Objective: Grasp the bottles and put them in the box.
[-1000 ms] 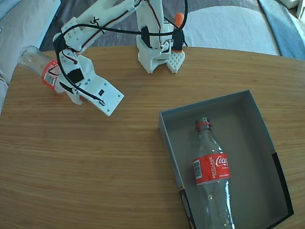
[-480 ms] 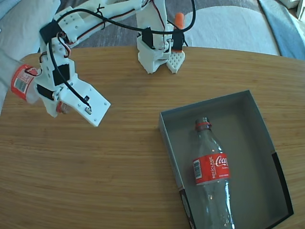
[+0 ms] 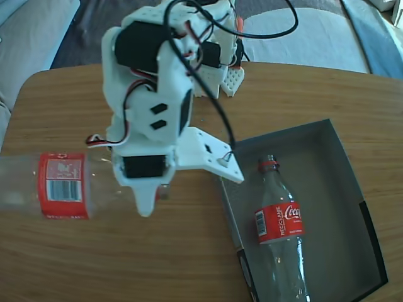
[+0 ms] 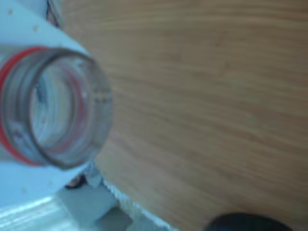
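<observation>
Pinched around the neck end of one bottle, the end effector hangs over the counter at about 9 o'clock from the box. The carried bottle lies roughly level, its body and red label stretching out toward 9 o'clock of the fixed view and reaching the picture's edge. The wrist view looks straight at its open mouth with the red neck ring, blurred, with wood grain filling most of the rest of the frame.

Over at 3 o'clock from the arm, the second bottle already lies inside the box, neck toward 12 o'clock, hugging the box's 9 o'clock wall. That leaves free room on the 3 o'clock side.

Risks from here look plain enough. The grip sits at the very end of a long bottle, so the heavy side could sag or twist out during the swing. The bottle's far end could clip the near wall of the box and shove it. It is also turned crosswise to the box, so without a rotation it may land across the rim or on top of the bottle already in there.
</observation>
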`<state>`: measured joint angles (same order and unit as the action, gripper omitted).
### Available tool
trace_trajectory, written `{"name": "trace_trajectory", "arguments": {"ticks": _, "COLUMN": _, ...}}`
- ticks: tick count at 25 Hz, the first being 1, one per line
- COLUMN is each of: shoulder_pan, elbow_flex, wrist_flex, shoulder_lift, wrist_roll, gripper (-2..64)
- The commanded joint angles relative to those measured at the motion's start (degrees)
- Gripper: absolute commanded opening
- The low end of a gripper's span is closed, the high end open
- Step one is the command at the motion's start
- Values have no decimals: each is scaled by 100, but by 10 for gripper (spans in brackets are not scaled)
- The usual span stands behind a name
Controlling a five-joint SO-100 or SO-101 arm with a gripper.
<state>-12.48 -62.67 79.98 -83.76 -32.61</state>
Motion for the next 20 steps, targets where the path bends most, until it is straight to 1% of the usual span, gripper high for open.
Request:
{"name": "trace_trajectory", "arguments": {"ticks": 1, "shoulder_pan": 712, "elbow_flex": 536, "wrist_flex": 18, "shoulder_lift": -149, "wrist_roll": -26, "gripper": -4}}
{"name": "trace_trajectory", "arguments": {"ticks": 6, "shoulder_pan": 1828, "elbow_flex": 536, "wrist_flex": 97, "shoulder_lift": -149, "wrist_roll": -26, "gripper": -4}}
{"name": "trace_trajectory", "arguments": {"ticks": 13, "shoulder_pan": 3419, "elbow_flex": 536, "wrist_flex": 79, "shoulder_lift": -149, "wrist_roll": -26, "gripper": -3}}
{"name": "trace_trajectory", "arguments": {"ticks": 20, "shoulder_pan": 4816, "elbow_flex": 475, "wrist_flex": 26, "shoulder_lift": -79, "wrist_roll": -44, "gripper": -3}}
